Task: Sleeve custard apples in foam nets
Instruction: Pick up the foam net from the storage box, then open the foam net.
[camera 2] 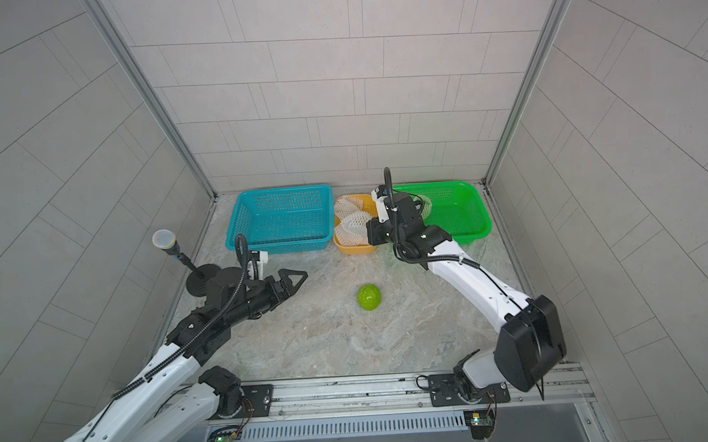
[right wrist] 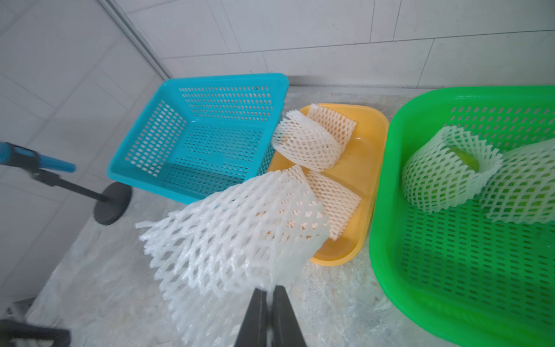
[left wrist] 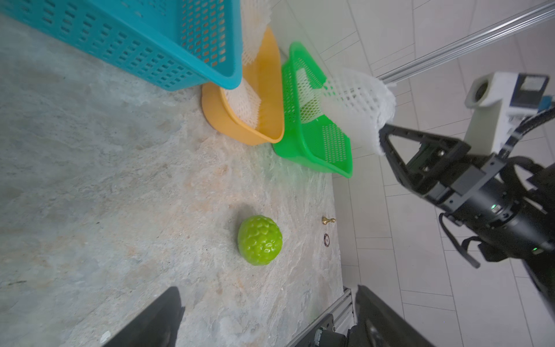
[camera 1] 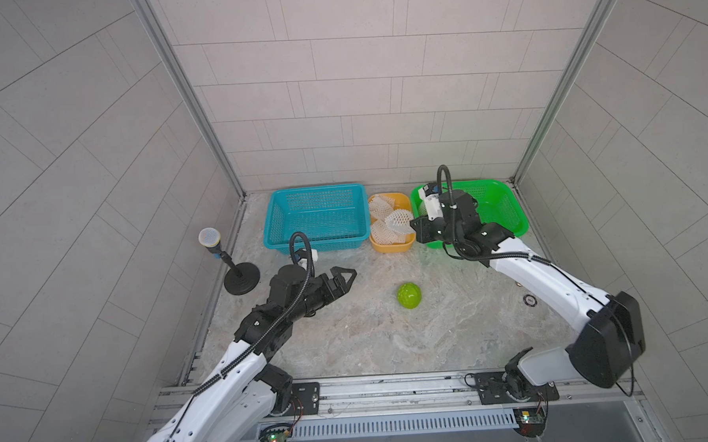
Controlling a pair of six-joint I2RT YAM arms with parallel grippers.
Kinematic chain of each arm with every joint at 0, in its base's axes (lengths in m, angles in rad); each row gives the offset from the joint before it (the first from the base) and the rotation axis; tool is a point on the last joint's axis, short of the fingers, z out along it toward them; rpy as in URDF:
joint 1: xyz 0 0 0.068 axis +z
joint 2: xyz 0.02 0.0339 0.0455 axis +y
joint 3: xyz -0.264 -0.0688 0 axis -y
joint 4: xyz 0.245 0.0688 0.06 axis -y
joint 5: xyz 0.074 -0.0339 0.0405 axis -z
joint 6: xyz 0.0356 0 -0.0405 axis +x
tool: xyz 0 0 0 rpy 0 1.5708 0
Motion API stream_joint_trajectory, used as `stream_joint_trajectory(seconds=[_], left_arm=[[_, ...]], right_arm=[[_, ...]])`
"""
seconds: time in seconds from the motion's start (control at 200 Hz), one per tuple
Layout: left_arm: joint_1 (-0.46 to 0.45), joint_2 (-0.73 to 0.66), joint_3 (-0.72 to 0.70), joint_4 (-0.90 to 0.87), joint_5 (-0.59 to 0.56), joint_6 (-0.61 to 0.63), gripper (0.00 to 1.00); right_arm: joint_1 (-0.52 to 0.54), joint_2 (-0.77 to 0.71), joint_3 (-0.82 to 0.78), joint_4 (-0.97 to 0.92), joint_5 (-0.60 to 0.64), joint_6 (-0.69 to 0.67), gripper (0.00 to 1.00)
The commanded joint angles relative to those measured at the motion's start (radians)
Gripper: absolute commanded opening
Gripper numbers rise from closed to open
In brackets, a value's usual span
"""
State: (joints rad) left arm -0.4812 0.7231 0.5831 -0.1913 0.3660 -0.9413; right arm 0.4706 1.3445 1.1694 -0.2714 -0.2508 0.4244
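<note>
Foam net dangles from the right gripper, jaws clenched on its edge, above the yellow tray. Left gripper hovers low, jaws spread wide, nothing in them. One bare custard apple sits mid-surface, and two sleeved fruits lie in the green basket.
</note>
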Motion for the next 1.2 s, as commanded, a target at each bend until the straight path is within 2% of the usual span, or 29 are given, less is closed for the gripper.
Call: stream_joint_trajectory(seconds=[0.0,0.13,0.275,0.45,0.52,0.585,0.705,0.961,1.086,1.196], left_arm=[[0.010,-0.042,0.032,0.128,0.000,0.021,0.94],[0.011,-0.062,0.024,0.225,0.005,0.024,0.95],[0.013,-0.022,0.008,0.409,0.103,-0.012,0.97],[0.013,0.075,-0.046,0.728,0.211,-0.144,0.99],[0.013,0.124,-0.054,0.847,0.254,-0.199,0.99],[0.012,0.164,-0.043,0.880,0.289,-0.228,0.99],[0.011,0.198,-0.044,0.909,0.322,-0.255,0.99],[-0.005,0.217,-0.048,1.002,0.349,-0.299,0.99],[-0.016,0.229,-0.048,1.054,0.370,-0.325,0.96],[-0.033,0.243,-0.056,1.067,0.393,-0.332,0.89]], right_arm=[[-0.002,-0.123,-0.075,0.067,-0.105,0.057,0.09],[-0.006,-0.256,-0.166,0.079,-0.202,0.103,0.09],[-0.012,-0.358,-0.266,0.152,-0.358,0.206,0.09],[-0.019,-0.390,-0.376,0.454,-0.593,0.435,0.10],[-0.019,-0.388,-0.404,0.545,-0.636,0.486,0.10],[-0.017,-0.381,-0.421,0.612,-0.671,0.513,0.09],[-0.015,-0.361,-0.444,0.745,-0.724,0.591,0.10],[0.007,-0.337,-0.458,0.754,-0.737,0.597,0.10],[0.007,-0.335,-0.459,0.739,-0.716,0.588,0.10],[0.005,-0.328,-0.459,0.736,-0.693,0.592,0.10]])
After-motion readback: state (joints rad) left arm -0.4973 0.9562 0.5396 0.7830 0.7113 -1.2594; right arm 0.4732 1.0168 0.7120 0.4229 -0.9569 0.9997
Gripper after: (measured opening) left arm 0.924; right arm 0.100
